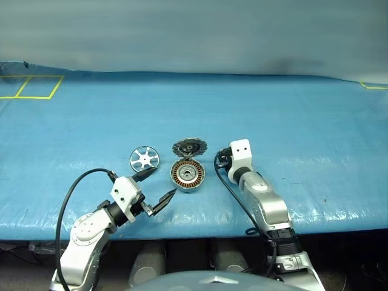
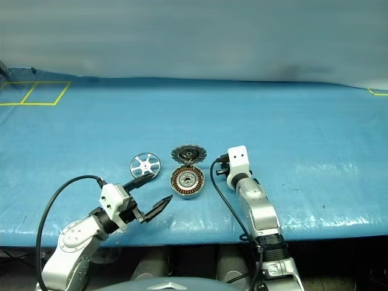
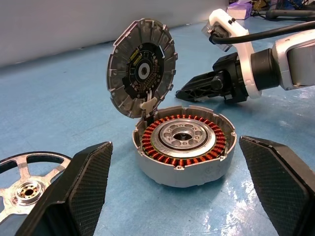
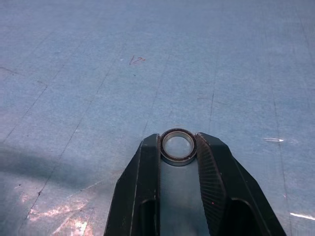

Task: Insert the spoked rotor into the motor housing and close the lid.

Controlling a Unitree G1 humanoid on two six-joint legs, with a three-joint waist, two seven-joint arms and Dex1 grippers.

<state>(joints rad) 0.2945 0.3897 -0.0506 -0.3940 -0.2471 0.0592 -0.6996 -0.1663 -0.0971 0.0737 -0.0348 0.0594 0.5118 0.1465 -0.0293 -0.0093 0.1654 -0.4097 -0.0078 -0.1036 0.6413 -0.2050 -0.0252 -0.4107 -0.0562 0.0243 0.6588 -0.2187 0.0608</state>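
Left eye view shows a bench (image 1: 291, 115) covered in blue sheeting, with the motor housing (image 1: 187, 175) resting on it near the front edge, between the two arms. Its lid (image 1: 189, 147) stands swung up on its hinge at the far side of the housing, the inner face with dark radial segments and a central hub turned toward the robot. Copper-brown windings ring the inside of the open housing around a silver hub. The rotor (image 1: 144, 159) lies flat on the bench just beside the housing, on the robot's left, apart from it and touched by neither arm. The left gripper (image 1: 159, 188) hovers near the front edge, pointing toward the housing, its fingers (image 3: 83, 191) spread wide with nothing between them; one fingertip reaches close to the rotor's near rim. In the left wrist view the housing sits framed between those two fingers, and the rotor shows partly beside one of them. The right gripper (image 4: 178, 147) lies just to the right of the housing and lid, pointing away from the robot and slightly downward toward the bench. In the right wrist view its fingers (image 4: 211, 167) pinch a small dark ring (image 4: 177, 146) with a bright inner edge, held at the tips on both sides. Whether the ring touches the sheeting cannot be told. Yellow tape lines (image 1: 30, 88) mark the far left of the bench.
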